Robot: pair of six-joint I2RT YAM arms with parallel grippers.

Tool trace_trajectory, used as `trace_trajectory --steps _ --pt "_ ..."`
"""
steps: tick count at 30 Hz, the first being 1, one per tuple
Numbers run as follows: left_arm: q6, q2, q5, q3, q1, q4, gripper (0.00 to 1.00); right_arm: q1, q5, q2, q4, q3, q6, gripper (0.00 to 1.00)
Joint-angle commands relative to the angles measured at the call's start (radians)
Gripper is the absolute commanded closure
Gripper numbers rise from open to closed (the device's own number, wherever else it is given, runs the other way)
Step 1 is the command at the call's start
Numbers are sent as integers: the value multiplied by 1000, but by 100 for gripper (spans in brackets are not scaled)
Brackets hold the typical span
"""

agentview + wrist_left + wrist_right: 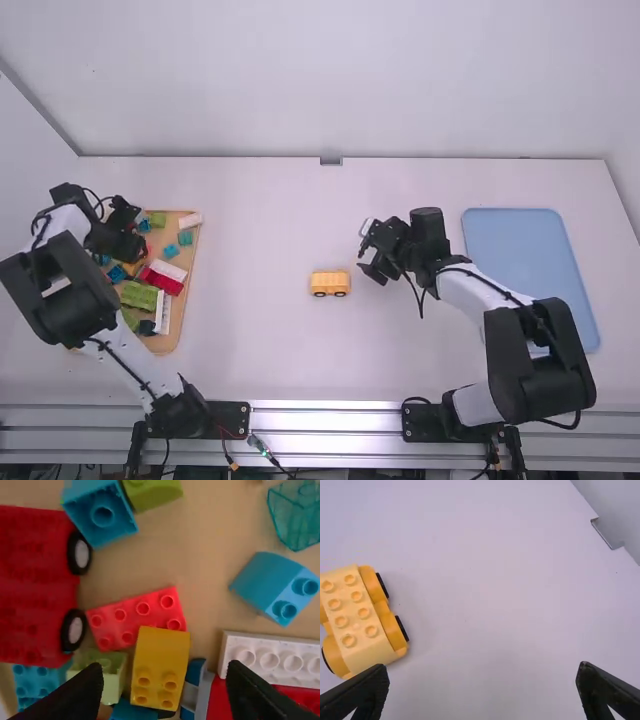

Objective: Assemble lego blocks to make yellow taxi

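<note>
"Left gripper [126, 240]: state?"

"Fingers parted, above the wooden tray [180, 305]. Left wrist view details a yellow block [161, 660] between the fingertips, a red block [137, 615] beside it."

"Right gripper [367, 250]?"

"Likewise open. Near it, towards the left gripper, the yellow car [330, 281] stands on the white table [260, 350]. High view records side wheels; right wrist view, two rows of studs."

"Farther out?"

"Blue tray [520, 250] right of the right gripper; beyond both grippers, a pale wall [350, 80]."
</note>
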Motion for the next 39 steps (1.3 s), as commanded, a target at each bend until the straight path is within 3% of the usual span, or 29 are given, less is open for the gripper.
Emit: trace_trajectory --steps 1,14,18,24,39 --pt "13 -10 9 -35 4 11 41 -4 -5 -17 -1 25 9 1" --pt "-14 -10 -37 -45 13 18 49 -11 -5 -17 0 25 10 1" --pt "-57 -10 -90 -47 11 18 47 -19 -5 -17 8 25 10 1" --pt "-2 -10 -42 -74 10 36 46 -37 -8 -17 8 25 10 1" --pt "-32 -10 -41 -109 10 124 67 -31 -8 -17 3 25 10 1"
